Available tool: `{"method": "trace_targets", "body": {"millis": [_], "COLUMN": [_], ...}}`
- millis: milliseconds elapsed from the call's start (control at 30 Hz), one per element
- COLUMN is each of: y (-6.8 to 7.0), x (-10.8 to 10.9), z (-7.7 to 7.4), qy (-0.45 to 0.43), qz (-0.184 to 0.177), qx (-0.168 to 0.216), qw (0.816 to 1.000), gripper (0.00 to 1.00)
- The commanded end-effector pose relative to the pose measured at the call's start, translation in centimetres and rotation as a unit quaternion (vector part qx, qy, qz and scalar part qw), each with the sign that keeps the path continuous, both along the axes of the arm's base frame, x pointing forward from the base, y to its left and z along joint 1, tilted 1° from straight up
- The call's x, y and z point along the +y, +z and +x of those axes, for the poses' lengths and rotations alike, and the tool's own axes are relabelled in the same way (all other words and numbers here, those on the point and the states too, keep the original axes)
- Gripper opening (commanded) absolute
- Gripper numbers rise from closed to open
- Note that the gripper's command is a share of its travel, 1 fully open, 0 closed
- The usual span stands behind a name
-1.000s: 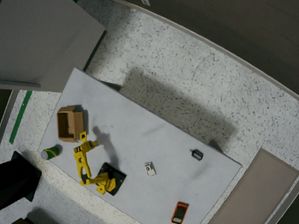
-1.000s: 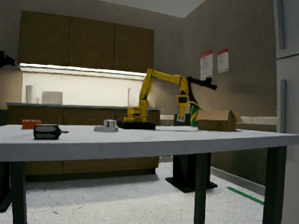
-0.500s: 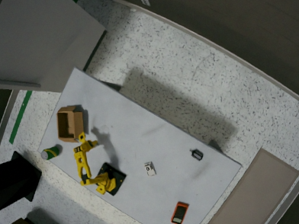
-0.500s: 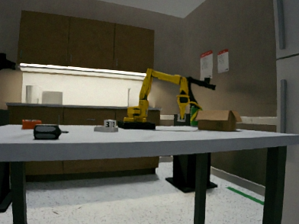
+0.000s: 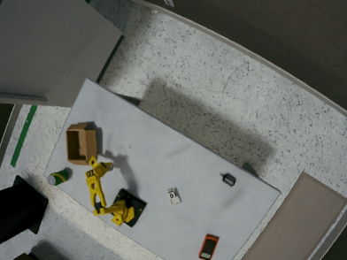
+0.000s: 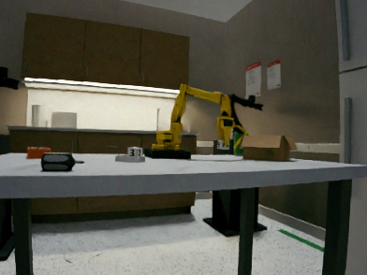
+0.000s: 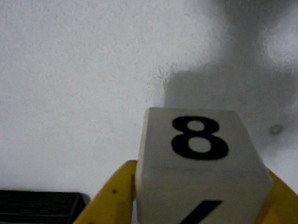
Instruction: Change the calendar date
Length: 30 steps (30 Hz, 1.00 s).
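Jaws clamp the cube, 8 showing, seemingly above the table.

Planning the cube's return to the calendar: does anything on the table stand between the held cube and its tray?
Nothing visible does. The end effector grips the white number cube, its 8 face showing, near the brown cardboard box. The small white calendar tray lies across bare grey table, past the arm's black base.

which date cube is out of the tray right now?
The cube showing an 8 in the wrist view, clamped in the gripper near the cardboard box. The other cube sits in the tray mid-table.
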<state>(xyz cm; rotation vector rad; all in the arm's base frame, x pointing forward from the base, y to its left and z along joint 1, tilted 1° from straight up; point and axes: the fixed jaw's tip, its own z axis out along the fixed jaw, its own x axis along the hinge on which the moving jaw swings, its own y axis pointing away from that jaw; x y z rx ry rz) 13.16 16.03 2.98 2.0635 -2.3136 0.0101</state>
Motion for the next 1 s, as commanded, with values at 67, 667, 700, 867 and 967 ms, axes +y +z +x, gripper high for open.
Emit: {"method": "trace_targets", "body": {"millis": [67, 667, 700, 867, 967], "y": [0.4, 0.2, 0.1, 0.1, 0.0], "x": [0.1, -0.6, -0.7, -0.9, -1.0], "z": [0.4, 0.8, 0.9, 1.1, 1.2], "qy": [0.061, 0.353, 0.372, 0.466, 0.52], "qz": [0.012, 0.017, 0.017, 0.018, 0.019], "qx": [-0.007, 0.0, 0.0, 0.003, 0.004], "qw": [0.998, 0.936, 0.928, 0.885, 0.854], "gripper": [0.0, 0.0, 0.0, 0.0, 0.0]}}
